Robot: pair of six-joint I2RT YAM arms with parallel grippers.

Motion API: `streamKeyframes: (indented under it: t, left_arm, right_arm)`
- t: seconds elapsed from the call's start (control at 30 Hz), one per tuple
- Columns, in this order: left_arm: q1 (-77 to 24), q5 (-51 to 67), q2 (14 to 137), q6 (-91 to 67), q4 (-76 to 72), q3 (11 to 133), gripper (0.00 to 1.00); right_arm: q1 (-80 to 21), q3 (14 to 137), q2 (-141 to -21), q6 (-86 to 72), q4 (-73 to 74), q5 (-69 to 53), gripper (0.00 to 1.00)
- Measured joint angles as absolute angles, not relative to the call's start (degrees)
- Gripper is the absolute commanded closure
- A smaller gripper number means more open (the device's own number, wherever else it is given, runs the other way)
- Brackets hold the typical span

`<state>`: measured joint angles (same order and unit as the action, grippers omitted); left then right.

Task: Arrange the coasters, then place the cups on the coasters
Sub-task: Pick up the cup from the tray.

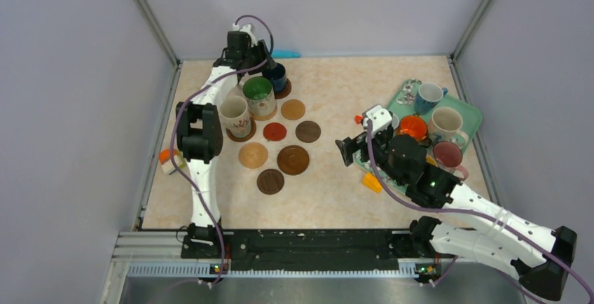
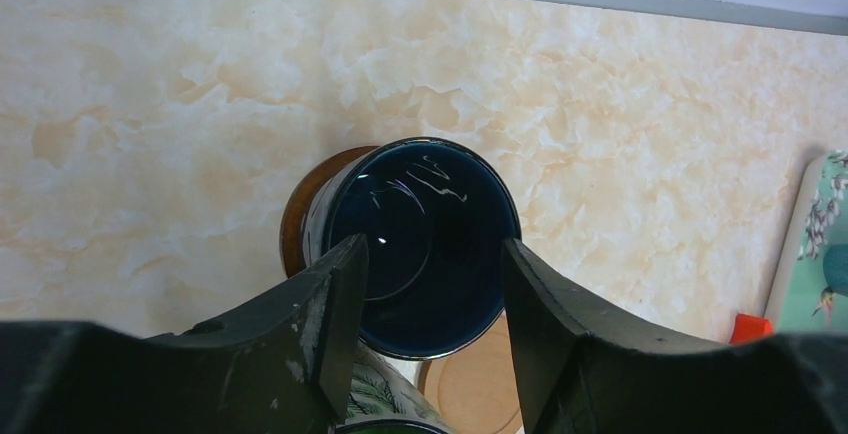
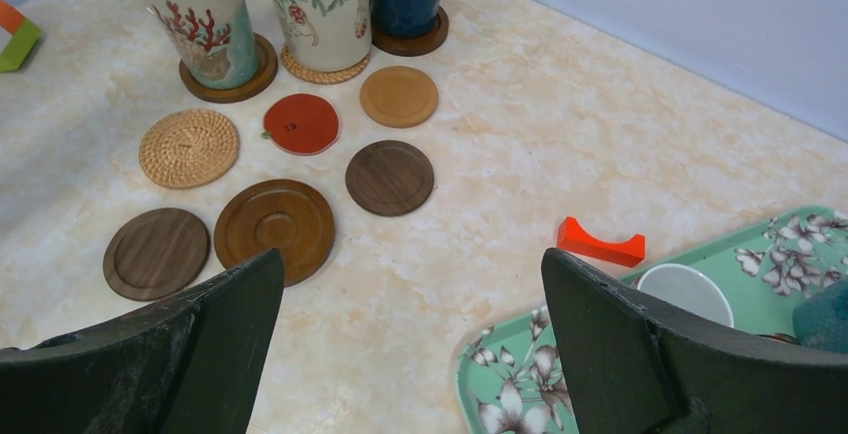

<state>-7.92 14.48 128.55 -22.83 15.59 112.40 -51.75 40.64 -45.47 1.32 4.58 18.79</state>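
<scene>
**Navy cup down on wood, left arm at its rim**

Noted: dark blue mug (image 2: 420, 244) stands on a dark wooden coaster (image 2: 298, 204), well left of the teal floral tray (image 3: 520, 374), far side. Astride the rim, left gripper (image 2: 432, 251); pinching or clear of it, cannot tell. Just left of the tray, right gripper (image 3: 410, 259) hangs spread, empty.

Step, I'd judge: third cup being seated. Next calls for freeing the rim, lifting straight, then bringing the orange mug (image 1: 413, 127) from the tray to a bare disc such as the red coaster (image 3: 301, 123).

Left arm (image 1: 199, 136) stretched far forward, left gripper (image 2: 430, 249) pointing down, jaws half apart; right arm (image 1: 483, 209) bent, right gripper (image 3: 410, 254) spread wide.
</scene>
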Motion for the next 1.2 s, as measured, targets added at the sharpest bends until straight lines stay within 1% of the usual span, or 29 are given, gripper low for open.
streamKeyframes:
  t: [0.87,0.93,1.03,1.2]
  left_arm:
    - [-7.90,23.73,130.89,-24.10,13.39,112.79,0.43]
    - [-7.90,24.18,130.89,-24.08,13.28,112.81,0.43]
    - [-7.90,24.10,130.89,-23.83,13.21,112.81,0.39]
    - [-7.88,21.17,130.17,-23.35,12.80,112.36,0.37]
  right_arm:
    - [-51.75,40.64,-45.04,1.52,4.51,19.49,0.01]
    - [-51.75,40.64,-45.04,1.52,4.51,19.49,0.01]
    - [-51.75,40.64,-45.04,1.54,4.49,19.49,0.01]
    - [-51.75,40.64,-45.06,1.72,4.49,19.49,0.01]
